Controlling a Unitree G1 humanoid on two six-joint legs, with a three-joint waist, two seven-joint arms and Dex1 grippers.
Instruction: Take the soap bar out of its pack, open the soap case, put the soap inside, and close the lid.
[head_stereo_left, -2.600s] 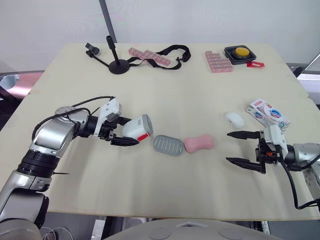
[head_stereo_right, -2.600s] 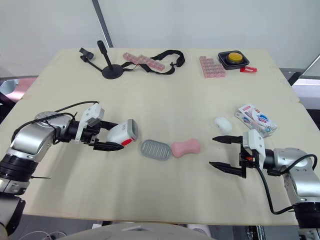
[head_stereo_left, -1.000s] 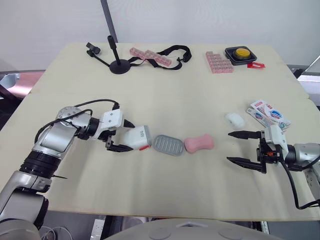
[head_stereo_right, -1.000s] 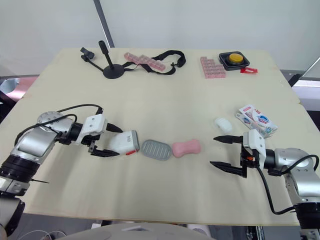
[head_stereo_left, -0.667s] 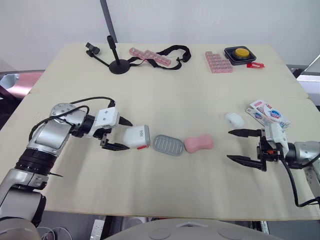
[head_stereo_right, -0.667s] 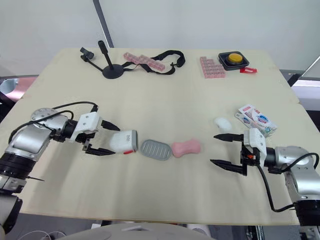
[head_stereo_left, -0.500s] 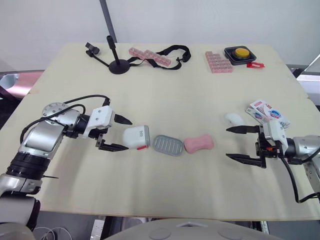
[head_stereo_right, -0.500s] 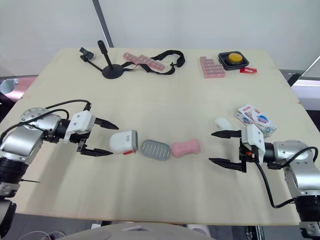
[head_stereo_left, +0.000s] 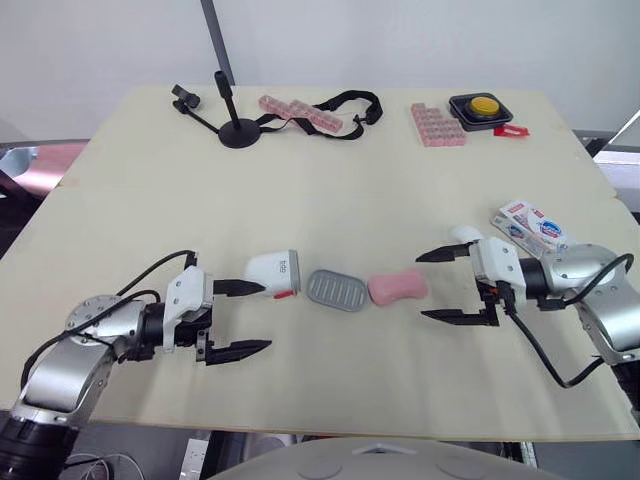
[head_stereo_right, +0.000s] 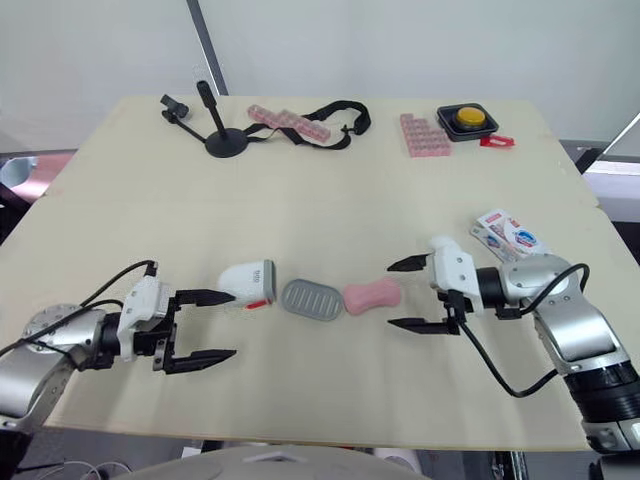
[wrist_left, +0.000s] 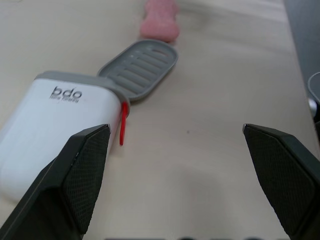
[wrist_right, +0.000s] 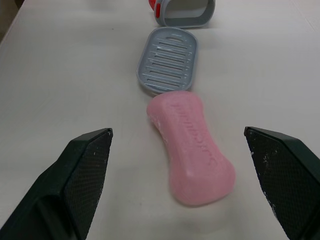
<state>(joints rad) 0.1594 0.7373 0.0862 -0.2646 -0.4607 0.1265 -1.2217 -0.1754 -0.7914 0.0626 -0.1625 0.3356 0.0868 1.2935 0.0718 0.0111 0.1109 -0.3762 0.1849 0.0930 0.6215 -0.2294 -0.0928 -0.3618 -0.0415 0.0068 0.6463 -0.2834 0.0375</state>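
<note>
The pink soap bar (head_stereo_left: 397, 287) lies bare on the table, touching the grey ribbed tray (head_stereo_left: 336, 290). The white soap case (head_stereo_left: 272, 271), marked "bdo" and fitted with a red latch, lies on its side at the tray's other end. My left gripper (head_stereo_left: 267, 316) is open, a little nearer the table's front edge than the case, and holds nothing. In the left wrist view the case (wrist_left: 50, 120) sits by one finger. My right gripper (head_stereo_left: 420, 286) is open just right of the soap (wrist_right: 192, 150), fingers to either side of its end without touching it. The soap pack (head_stereo_left: 535, 225) lies at the right edge.
A white wrapper (head_stereo_left: 465, 235) lies behind my right gripper. At the back stand a black phone stand (head_stereo_left: 235, 130), pink pill boxes (head_stereo_left: 300, 112), a black strap (head_stereo_left: 350, 100), more pink boxes (head_stereo_left: 437, 124) and a yellow button (head_stereo_left: 482, 104).
My left gripper let go of the soap case, which now lies on the table, and drew back towards the front left. My right gripper moved left up to the soap.
</note>
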